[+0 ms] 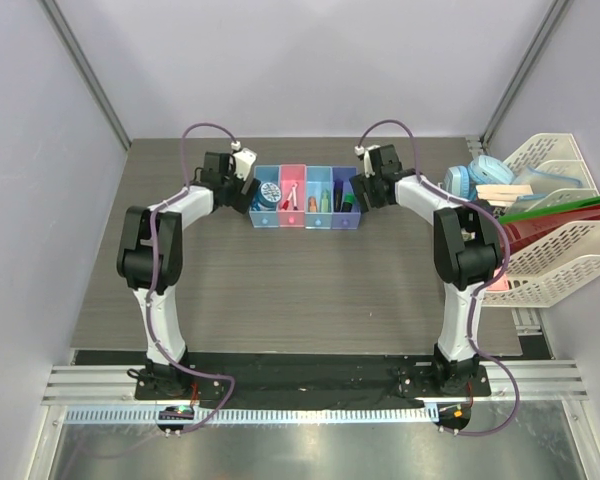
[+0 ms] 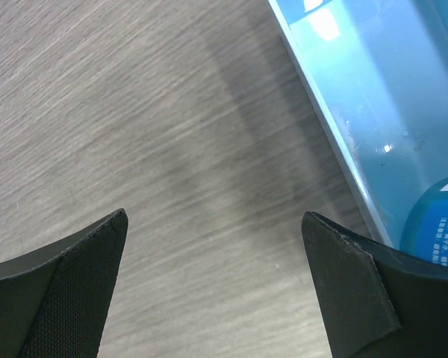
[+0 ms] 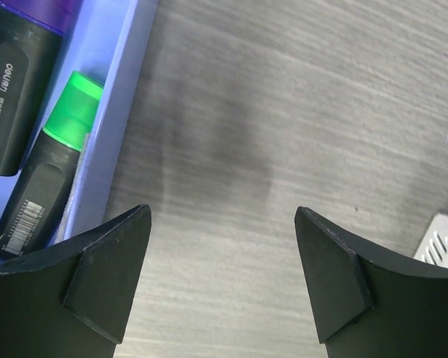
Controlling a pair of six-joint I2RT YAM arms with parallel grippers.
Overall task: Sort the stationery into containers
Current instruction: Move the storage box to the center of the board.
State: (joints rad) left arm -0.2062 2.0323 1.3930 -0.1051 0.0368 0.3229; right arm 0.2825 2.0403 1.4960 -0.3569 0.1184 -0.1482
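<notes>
From the near edge of the table both arms reach out to different spots, and no loose stationery shows on the bare wood between them. The left gripper stands wide apart with only tabletop between its jaws, holding nothing; the right gripper is likewise spread and empty. What matters is that the row of bins lies between the two, its long axis running left to right, so each gripper sits at one end: the left just beside the outer wall of the blue bin, the right just beside the outer wall of the purple bin. Neither arm is clearly the nearer. The stationery seems already sorted: the round blue disc in the blue bin, a red-capped marker in the pink bin, and the green-capped highlighter beside a purple-capped pen in the purple bin. The pieces in the light blue bin are too small to name. The disc is cut off at the picture's edge, and I cannot tell whether either gripper touches a bin wall. Far right stand the white racks.
</notes>
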